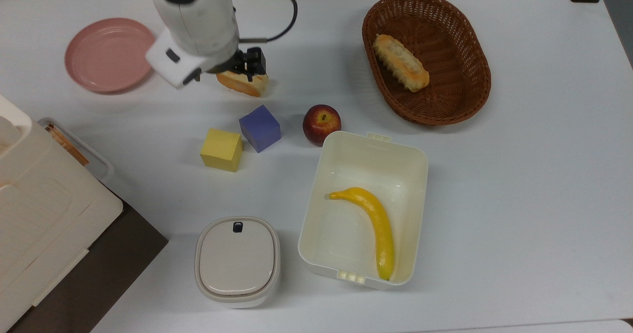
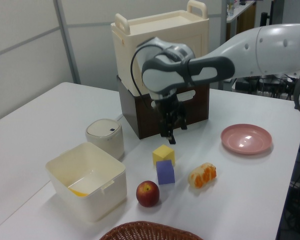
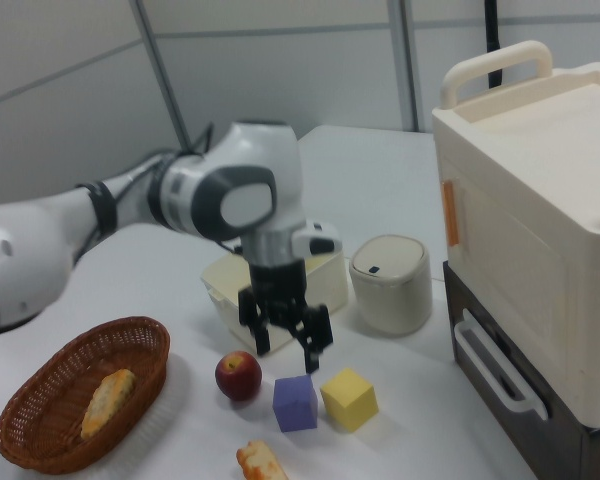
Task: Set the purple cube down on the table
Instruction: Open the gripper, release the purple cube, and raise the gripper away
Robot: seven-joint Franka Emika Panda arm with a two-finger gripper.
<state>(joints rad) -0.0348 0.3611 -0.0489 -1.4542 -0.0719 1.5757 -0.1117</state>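
On the table (image 1: 519, 184), the purple cube (image 1: 260, 128) rests between the yellow cube (image 1: 221, 149) and the apple (image 1: 322, 123), close to the former. Above, the gripper (image 3: 285, 336) hangs empty, fingers spread.

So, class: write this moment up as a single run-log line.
pincer: open, empty, above table | purple cube: resting on table, between yellow cube and apple | task: cube placed

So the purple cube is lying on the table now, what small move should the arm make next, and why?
Probably lift the open hand straight up and away. The small matte purple cube rests free on the white tabletop, between the yellow cube and the red apple.
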